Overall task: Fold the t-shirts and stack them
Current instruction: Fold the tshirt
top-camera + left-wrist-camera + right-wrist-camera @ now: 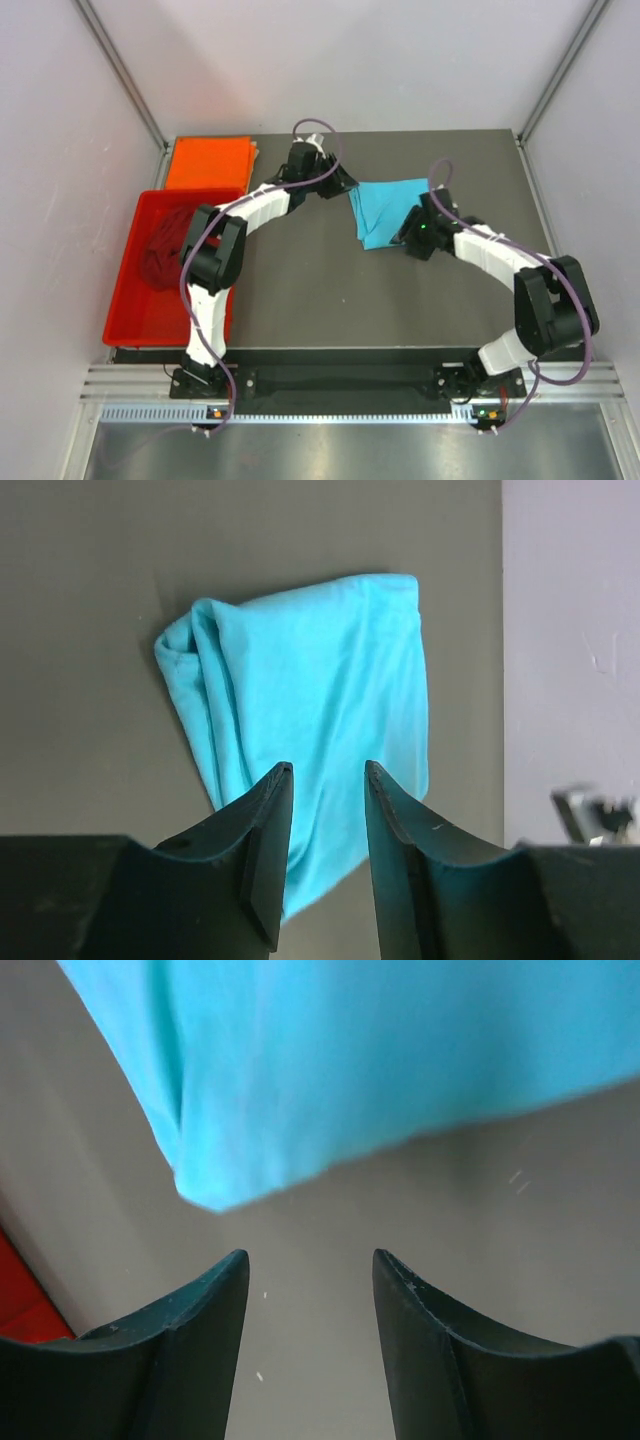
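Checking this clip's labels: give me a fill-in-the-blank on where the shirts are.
The maroon t-shirt lies crumpled in the red ____.
The folded t-shirt at the far left corner of the table is ____.
The middle t-shirt, between the left gripper and right gripper, is ____.
Missing words: tray; orange; turquoise.

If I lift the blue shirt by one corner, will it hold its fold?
Probably not: the blue shirt looks soft, with loose bunched folds along one edge, so it should droop and open. Thin-looking, so likely light; pushing may wrinkle it.
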`<state>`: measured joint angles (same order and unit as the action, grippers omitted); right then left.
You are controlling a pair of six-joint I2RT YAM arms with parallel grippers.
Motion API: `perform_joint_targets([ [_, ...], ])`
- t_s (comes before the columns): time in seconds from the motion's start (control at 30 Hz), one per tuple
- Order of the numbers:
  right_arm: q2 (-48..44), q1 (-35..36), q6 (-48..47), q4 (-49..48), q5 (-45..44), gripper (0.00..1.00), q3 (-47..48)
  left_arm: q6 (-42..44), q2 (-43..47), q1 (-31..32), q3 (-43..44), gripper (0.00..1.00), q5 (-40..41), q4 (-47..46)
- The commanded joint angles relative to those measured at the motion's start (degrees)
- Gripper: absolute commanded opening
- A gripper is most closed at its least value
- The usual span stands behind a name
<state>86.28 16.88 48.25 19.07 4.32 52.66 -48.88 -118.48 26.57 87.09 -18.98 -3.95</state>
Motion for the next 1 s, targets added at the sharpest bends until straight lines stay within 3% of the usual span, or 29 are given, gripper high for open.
perform_joint_targets([
  [0.0,-2.00,7.01,10.89,-6.23,-9.23,0.54,-2.03,-0.33,-6.05,-0.02,4.57,0.40,-1.58,-1.77],
  [0.07,0.71,12.18,17.54,-10.94,-13.51,0.54,-3.61,-1.30,-10.25,-0.02,7.81,0.40,-3.50,-3.08],
  [0.6,14.09,13.35,18.63,-27.51,-8.62,0.51,-5.46,-1.65,-17.05,-0.29,11.96,0.40,-6.42,-3.44],
  [0.7,14.00,13.52,18.90,-26.29,-9.68,0.42,-5.91,-1.74,-17.58,-0.29,12.31,0.40,-6.24,-3.61],
  [0.73,14.00,13.44,19.07,-25.41,-9.85,0.32,-5.56,-1.83,-18.10,-0.37,12.75,0.39,-6.24,-3.35],
  [0.8,13.57,13.44,18.73,-24.00,-10.12,0.21,-5.64,-2.00,-18.98,-0.38,13.63,0.32,-6.50,-3.35],
  [0.83,13.22,13.52,18.46,-23.82,-10.12,0.12,-6.34,-2.09,-19.25,-0.38,13.89,0.18,-6.59,-3.26],
  [0.9,11.90,13.52,18.46,-23.38,-10.29,0.08,-7.31,-2.70,-19.77,-0.46,14.42,0.05,-6.42,-2.82],
  [0.97,10.50,13.44,18.28,-23.73,-10.47,0.06,-9.07,-3.15,-19.95,-0.55,14.51,0.00,-6.07,-2.82],
])
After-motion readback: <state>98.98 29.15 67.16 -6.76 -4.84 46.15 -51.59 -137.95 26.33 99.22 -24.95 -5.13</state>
